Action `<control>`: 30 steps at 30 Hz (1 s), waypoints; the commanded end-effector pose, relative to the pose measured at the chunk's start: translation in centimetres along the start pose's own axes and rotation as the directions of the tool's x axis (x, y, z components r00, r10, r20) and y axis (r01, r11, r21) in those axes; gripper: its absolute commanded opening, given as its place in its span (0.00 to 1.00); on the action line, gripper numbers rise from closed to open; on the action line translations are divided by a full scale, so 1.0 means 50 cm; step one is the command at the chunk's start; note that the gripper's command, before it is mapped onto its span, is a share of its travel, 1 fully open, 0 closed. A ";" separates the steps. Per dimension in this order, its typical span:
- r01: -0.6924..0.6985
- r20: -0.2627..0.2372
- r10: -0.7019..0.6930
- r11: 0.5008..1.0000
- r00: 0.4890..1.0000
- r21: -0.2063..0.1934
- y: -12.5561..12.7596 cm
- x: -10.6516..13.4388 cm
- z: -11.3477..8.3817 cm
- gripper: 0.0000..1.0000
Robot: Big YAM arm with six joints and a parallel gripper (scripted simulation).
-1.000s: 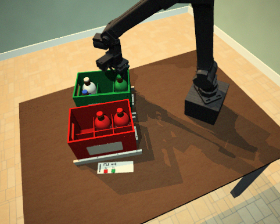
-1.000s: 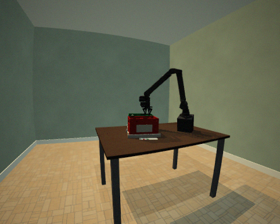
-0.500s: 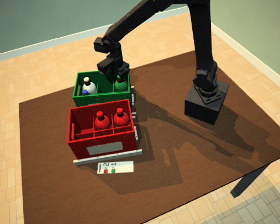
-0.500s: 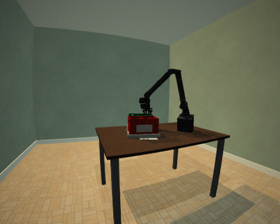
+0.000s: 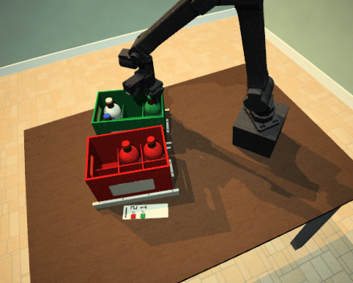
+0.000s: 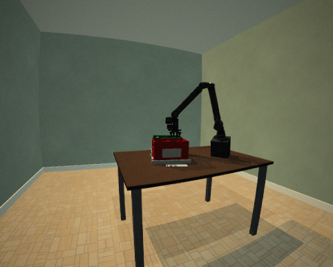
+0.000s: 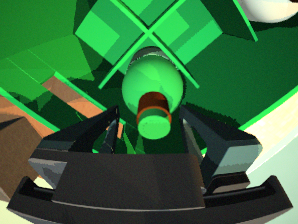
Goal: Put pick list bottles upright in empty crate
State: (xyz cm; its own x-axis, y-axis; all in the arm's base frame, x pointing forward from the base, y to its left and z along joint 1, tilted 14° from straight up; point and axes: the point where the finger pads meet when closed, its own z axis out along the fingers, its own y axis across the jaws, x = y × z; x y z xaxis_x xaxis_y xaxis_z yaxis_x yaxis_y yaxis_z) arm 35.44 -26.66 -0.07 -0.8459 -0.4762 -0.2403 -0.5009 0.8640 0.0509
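A green crate at the back holds a green bottle, a white bottle and a blue-capped bottle. In front of it a red crate holds two red bottles, both upright. The pick list lies in front of the red crate, showing a red and a green square. My gripper is open, straight above the green bottle. In the wrist view the fingers flank the cap and neck of the green bottle without gripping it.
Grey rails lie along the red crate's front and right sides. The robot base stands at the right of the table. The red crate's left cells hold nothing.
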 end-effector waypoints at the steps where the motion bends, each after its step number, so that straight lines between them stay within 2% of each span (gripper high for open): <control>1: 0.007 0.008 -0.007 1.000 1.000 0.028 -0.020 -0.013 -0.015 0.61; 3: 0.008 0.006 -0.008 1.000 1.000 0.019 -0.002 -0.017 -0.004 0.61; 4: 0.007 0.005 -0.007 1.000 1.000 0.016 0.000 -0.016 -0.003 0.00; 30: 0.011 0.008 -0.011 1.000 1.000 0.022 0.002 -0.019 -0.009 0.00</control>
State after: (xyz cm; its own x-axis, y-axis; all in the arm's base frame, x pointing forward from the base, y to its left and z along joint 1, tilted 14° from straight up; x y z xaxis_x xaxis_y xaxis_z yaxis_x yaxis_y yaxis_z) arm 35.49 -26.72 -0.09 -0.8463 -0.4753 -0.2405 -0.4992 0.8652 0.0470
